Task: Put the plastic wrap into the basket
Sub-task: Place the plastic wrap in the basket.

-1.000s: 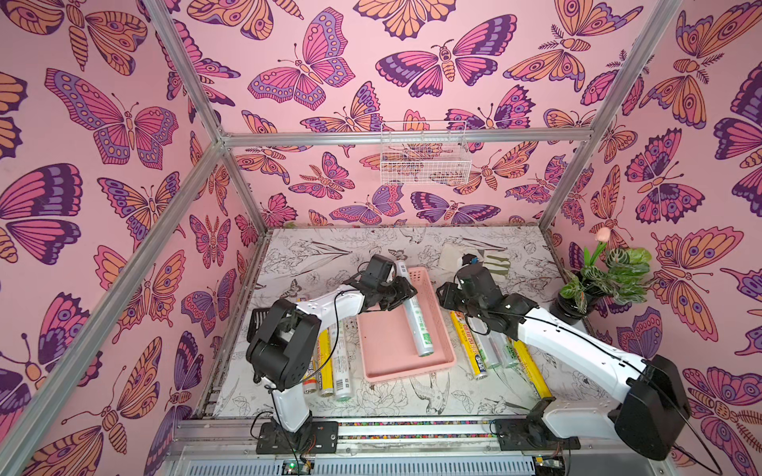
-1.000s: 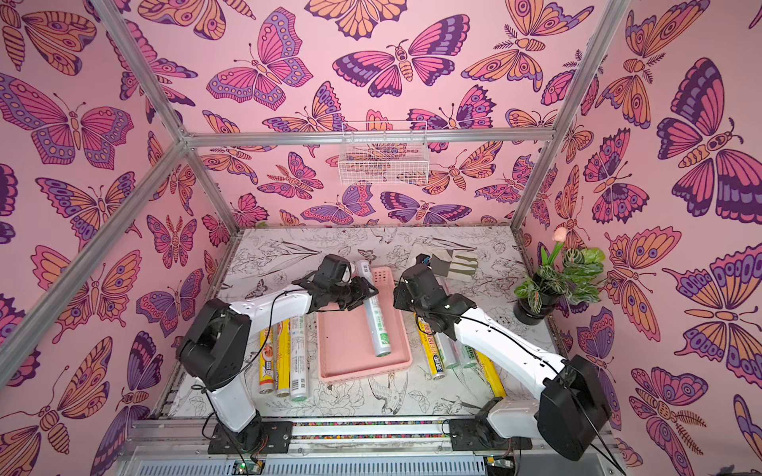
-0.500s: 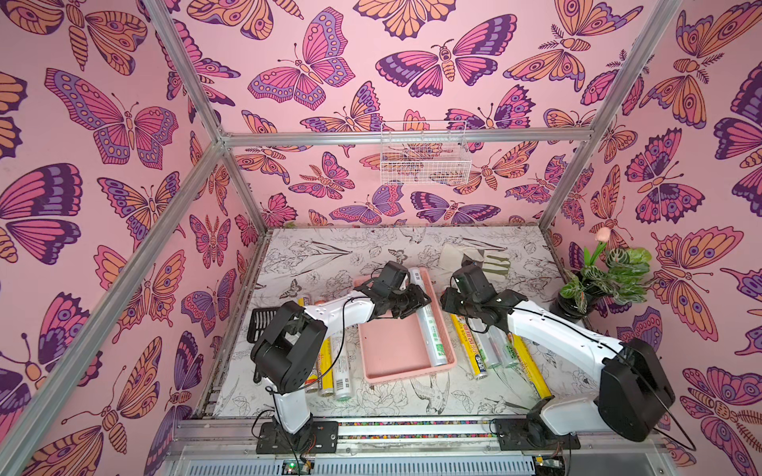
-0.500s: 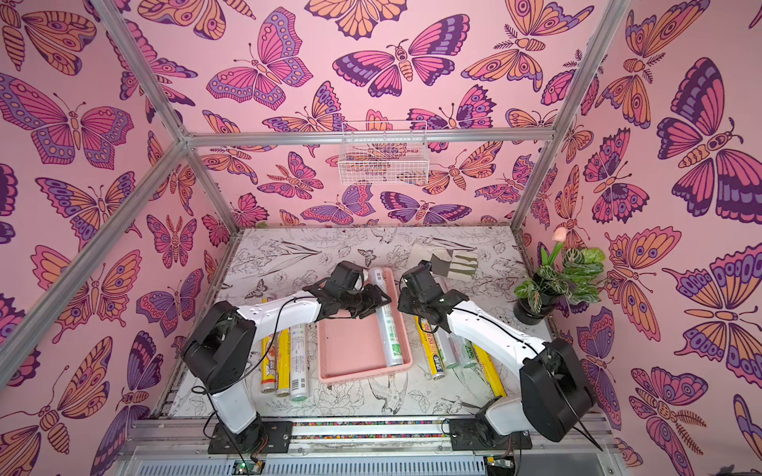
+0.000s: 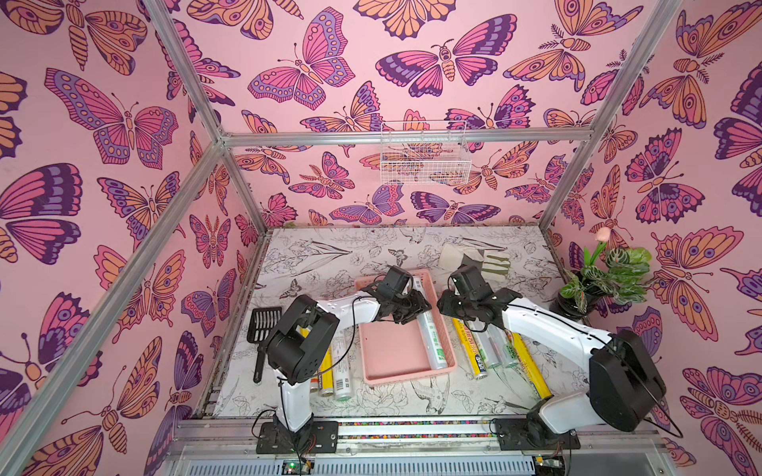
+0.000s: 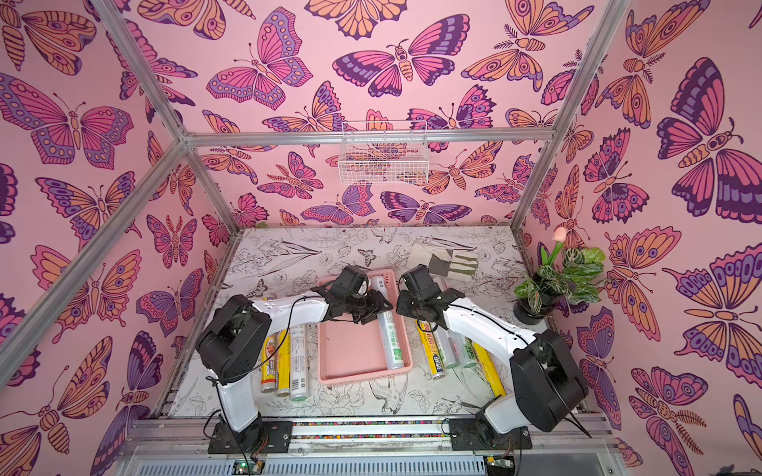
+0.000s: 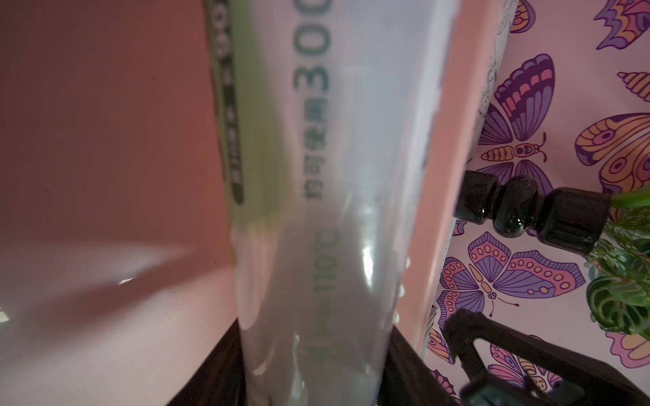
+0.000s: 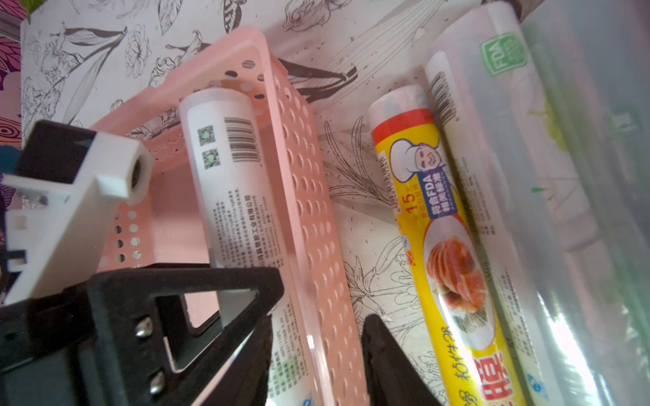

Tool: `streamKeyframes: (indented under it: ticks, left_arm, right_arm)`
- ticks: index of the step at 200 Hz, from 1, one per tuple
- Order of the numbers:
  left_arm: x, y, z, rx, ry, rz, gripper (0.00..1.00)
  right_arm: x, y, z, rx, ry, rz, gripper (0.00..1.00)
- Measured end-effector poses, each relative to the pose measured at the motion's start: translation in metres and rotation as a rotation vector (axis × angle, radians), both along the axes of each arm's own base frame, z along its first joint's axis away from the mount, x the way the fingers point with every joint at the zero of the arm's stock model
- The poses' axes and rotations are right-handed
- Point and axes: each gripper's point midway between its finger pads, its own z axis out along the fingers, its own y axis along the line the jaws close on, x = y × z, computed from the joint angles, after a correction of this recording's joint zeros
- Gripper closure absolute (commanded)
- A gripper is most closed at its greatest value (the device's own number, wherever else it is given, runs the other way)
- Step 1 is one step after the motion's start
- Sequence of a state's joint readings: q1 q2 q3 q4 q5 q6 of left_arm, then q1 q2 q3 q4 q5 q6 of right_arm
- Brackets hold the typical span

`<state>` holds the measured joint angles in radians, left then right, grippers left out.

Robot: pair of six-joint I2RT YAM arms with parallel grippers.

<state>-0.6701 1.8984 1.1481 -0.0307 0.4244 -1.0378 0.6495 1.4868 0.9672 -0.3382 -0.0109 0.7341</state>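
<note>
While the left gripper point(image 5: 408, 308) is pinching a white, green-printed plastic wrap roll point(image 5: 431, 336) lying inside the pink basket point(image 5: 391, 350) along its right wall, the right gripper point(image 8: 318, 325) is hanging with jaws spread astride that wall. Remaining rolls point(image 5: 474, 348) are lying on the table point(image 5: 330, 255) flanking the basket.

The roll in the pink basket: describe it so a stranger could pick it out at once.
Find the pink basket in the middle of the flower-print table. Along its long wall, on the side of the potted plant, lies one white roll with green print. It alone is inside the basket; the other rolls lie on the table outside.
</note>
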Motion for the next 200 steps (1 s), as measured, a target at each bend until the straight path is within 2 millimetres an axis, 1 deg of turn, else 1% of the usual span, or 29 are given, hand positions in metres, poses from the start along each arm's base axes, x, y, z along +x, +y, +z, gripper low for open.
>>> streamKeyframes:
  ticks: [12,22,53,85,105,138,159,200]
  left_arm:
    - [0.0005,-0.0012,-0.0041,0.005,0.006,-0.006,0.65]
    - [0.002,-0.0033,-0.0053,0.005,0.009,-0.011,0.61]
    - [0.0048,-0.0079,-0.003,-0.004,0.006,-0.024,0.53]
    - [0.0029,-0.007,-0.004,0.006,0.009,-0.035,0.45]
    - [0.0,-0.0043,-0.0071,0.023,0.02,-0.041,0.41]
    - [0.0,-0.0049,-0.0049,0.025,0.022,-0.046,0.39]
    - [0.0021,-0.0084,0.0004,0.015,0.011,-0.053,0.39]
    - [0.0015,-0.0089,0.0014,0.014,0.006,-0.06,0.39]
  right_arm:
    - [-0.0008,0.0016,-0.0026,0.006,0.012,0.005,0.54]
    - [-0.0017,0.0026,-0.0038,0.008,0.018,0.009,0.54]
    - [-0.0021,0.0042,-0.0043,0.016,0.023,0.014,0.54]
    - [-0.002,0.0053,-0.0052,0.026,0.032,0.005,0.54]
    - [-0.0017,0.005,-0.0056,0.03,0.036,-0.001,0.54]
    - [-0.0006,0.0048,-0.0051,0.035,0.034,-0.007,0.54]
    - [-0.0008,0.0047,-0.0058,0.037,0.035,-0.01,0.54]
    - [-0.0036,0.0015,-0.0057,0.043,0.034,-0.025,0.54]
